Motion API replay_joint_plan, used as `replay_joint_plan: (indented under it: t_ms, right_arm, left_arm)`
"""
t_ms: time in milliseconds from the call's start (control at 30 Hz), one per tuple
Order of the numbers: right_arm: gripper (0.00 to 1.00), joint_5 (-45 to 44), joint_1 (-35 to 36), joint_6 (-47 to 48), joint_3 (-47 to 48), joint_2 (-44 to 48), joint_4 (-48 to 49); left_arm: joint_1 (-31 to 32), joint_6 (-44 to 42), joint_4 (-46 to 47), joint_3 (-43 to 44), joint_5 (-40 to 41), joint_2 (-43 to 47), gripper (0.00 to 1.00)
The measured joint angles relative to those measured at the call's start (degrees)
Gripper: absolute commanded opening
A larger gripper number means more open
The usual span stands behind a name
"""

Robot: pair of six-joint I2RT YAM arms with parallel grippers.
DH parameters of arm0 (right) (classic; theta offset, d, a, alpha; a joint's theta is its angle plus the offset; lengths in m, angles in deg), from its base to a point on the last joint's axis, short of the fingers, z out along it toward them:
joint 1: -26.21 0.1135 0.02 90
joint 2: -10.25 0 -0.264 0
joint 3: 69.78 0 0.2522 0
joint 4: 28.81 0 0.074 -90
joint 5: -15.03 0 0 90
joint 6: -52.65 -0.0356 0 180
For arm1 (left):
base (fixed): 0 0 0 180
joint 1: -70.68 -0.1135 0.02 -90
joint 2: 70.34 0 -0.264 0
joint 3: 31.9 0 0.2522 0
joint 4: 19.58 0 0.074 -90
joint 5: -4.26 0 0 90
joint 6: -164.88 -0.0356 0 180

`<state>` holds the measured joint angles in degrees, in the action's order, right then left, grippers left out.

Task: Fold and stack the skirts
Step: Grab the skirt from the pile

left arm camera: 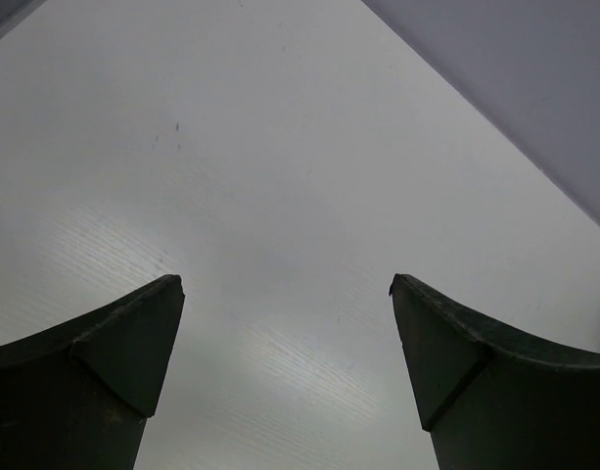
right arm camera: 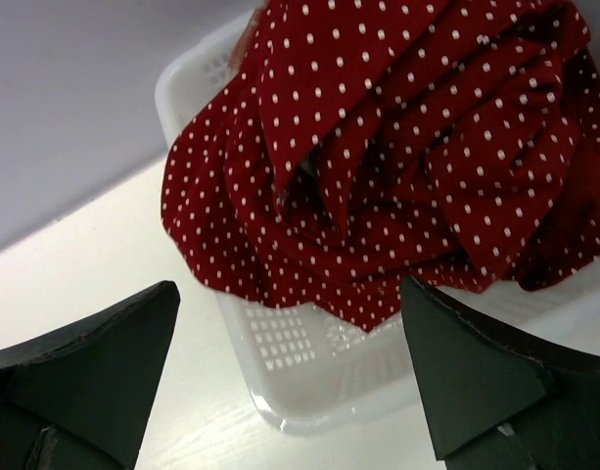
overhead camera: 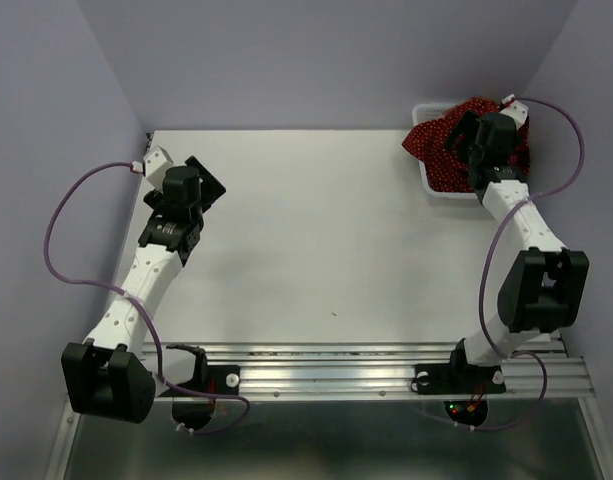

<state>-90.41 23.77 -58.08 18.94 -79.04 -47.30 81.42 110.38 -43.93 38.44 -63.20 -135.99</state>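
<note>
Dark red skirts with tiny white polka dots [overhead camera: 438, 140] lie bunched in a white mesh basket [overhead camera: 426, 178] at the table's back right, one spilling over the left rim. In the right wrist view the dotted cloth [right arm camera: 397, 147] fills the basket [right arm camera: 309, 362]. I cannot tell the skirts apart, and the plaid skirt is hidden. My right gripper [right arm camera: 290, 294] is open and empty, hovering over the basket's near corner; in the top view it [overhead camera: 470, 140] sits above the cloth. My left gripper [left arm camera: 285, 284] is open and empty over bare table at the left [overhead camera: 201, 180].
The white table [overhead camera: 316, 230] spans the space between the arms. Purple walls close in at the back and both sides. A metal rail [overhead camera: 336, 365] with both arm bases runs along the near edge.
</note>
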Motion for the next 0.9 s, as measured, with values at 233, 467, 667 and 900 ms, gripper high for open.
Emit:
replay_joint_plan:
  t_ms: [233, 467, 667, 900]
  right_arm:
    - [1.00, -4.1, -0.1, 0.0, 14.3, -14.8, -3.0]
    - [0.52, -8.4, -0.5, 0.5, 28.3, -29.8, -7.3]
    - [0.01, -7.9, -1.3, 5.6, 33.1, -33.2, -8.6]
    - [0.01, 4.6, -1.4, 9.0, 34.7, -29.1, -9.4]
  left_arm:
    - [-0.4, 0.9, 0.6, -1.9, -1.6, 0.5, 0.99]
    - [-0.4, 1.4, 0.9, -2.5, -2.4, 0.8, 0.99]
    - [-0.4, 1.6, 0.5, -4.2, -3.4, 3.2, 0.99]
    - [-0.4, 1.6, 1.9, -7.5, -4.4, 6.5, 0.99]
